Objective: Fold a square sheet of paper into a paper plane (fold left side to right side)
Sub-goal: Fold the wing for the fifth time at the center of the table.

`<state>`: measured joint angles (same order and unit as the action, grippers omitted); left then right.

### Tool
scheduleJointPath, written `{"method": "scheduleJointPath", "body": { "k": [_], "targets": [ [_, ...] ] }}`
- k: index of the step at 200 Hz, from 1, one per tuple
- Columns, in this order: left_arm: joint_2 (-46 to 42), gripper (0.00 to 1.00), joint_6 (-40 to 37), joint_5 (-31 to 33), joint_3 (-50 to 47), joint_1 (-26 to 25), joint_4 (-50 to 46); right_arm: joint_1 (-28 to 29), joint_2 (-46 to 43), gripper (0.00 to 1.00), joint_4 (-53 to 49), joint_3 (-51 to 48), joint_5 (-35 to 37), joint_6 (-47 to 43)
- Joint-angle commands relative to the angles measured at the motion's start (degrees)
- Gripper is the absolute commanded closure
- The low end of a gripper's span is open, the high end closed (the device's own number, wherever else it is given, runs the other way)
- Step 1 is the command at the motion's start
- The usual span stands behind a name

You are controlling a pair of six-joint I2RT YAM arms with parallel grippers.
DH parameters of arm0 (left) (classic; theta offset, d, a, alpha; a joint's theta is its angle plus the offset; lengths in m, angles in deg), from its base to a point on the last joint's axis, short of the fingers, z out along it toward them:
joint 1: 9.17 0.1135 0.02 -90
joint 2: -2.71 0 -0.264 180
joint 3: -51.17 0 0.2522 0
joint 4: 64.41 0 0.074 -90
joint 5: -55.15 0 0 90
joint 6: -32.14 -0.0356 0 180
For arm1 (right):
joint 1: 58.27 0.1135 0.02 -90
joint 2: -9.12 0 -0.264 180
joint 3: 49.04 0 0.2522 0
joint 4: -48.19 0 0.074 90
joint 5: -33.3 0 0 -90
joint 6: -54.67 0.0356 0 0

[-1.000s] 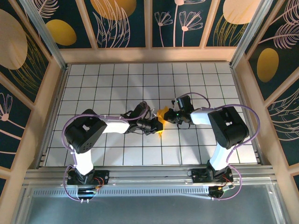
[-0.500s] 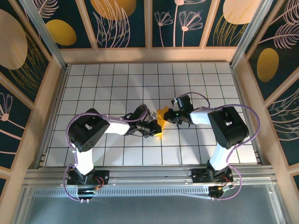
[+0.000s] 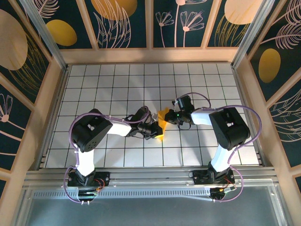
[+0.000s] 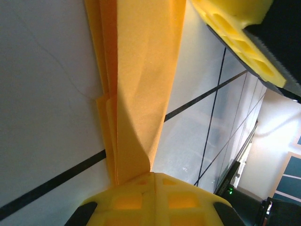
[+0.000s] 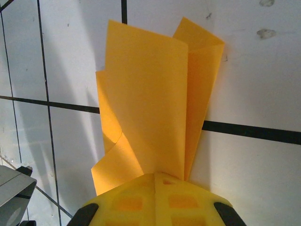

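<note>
The orange-yellow paper (image 3: 162, 124) is folded into a narrow, layered strip at the middle of the tiled table. My left gripper (image 3: 156, 128) is shut on its near end, and in the left wrist view the folded paper (image 4: 141, 84) runs up from the closed yellow pads (image 4: 155, 197). My right gripper (image 3: 170, 116) is shut on the far end. In the right wrist view the paper (image 5: 150, 108) fans out above the closed pads (image 5: 155, 200), with one loose flap curling at the lower left. The other gripper's yellow pad (image 4: 235, 37) shows at the top right of the left wrist view.
The white grid table (image 3: 113, 84) spreads around both arms. Wooden walls with dark floral panels (image 3: 42, 108) fence it on three sides. An aluminium rail (image 3: 150, 176) runs along the near edge by the arm bases.
The left gripper has shifted slightly right and nearer along the paper; the left arm's elbow swung a little right. The right gripper has barely moved.
</note>
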<state>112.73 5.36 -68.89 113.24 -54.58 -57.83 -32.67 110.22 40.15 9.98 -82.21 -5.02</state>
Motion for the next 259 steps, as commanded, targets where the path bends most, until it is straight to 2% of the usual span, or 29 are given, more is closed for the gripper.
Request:
{"method": "scheduleJointPath", "body": {
  "k": [1, 74, 104, 158, 195, 259],
  "targets": [
    [1.4, 0.94, -0.2, -0.1, 1.0, -0.6, -2.6, 1.3, 3.2, 1.0, -7.4, -0.9, 2.8, -1.1],
    [2.9, 0.96, -4.3, 4.8, 5.5, -1.6, -14.8, 1.4, 2.1, 1.0, -7.9, 0.0, 2.9, -1.0],
    [3.5, 0.99, -6.9, 8.7, 7.1, -2.3, -21.4, 1.1, -2.7, 1.0, -4.7, 0.3, 1.3, -0.6],
    [3.1, 1.0, -8.8, 11.6, 7.1, -2.4, -25.6, -1.0, -11.0, 1.0, 1.9, -4.7, -2.3, 0.4],
    [2.7, 1.0, -10.1, 12.6, 6.5, -2.4, -27.4, -0.3, -10.6, 1.0, 5.1, -8.0, -5.4, 0.1],
    [2.8, 1.0, -11.5, 15.1, 7.1, -2.4, -31.0, 0.8, -6.9, 1.0, 9.4, -8.5, -5.4, 0.0]
  ]
}}
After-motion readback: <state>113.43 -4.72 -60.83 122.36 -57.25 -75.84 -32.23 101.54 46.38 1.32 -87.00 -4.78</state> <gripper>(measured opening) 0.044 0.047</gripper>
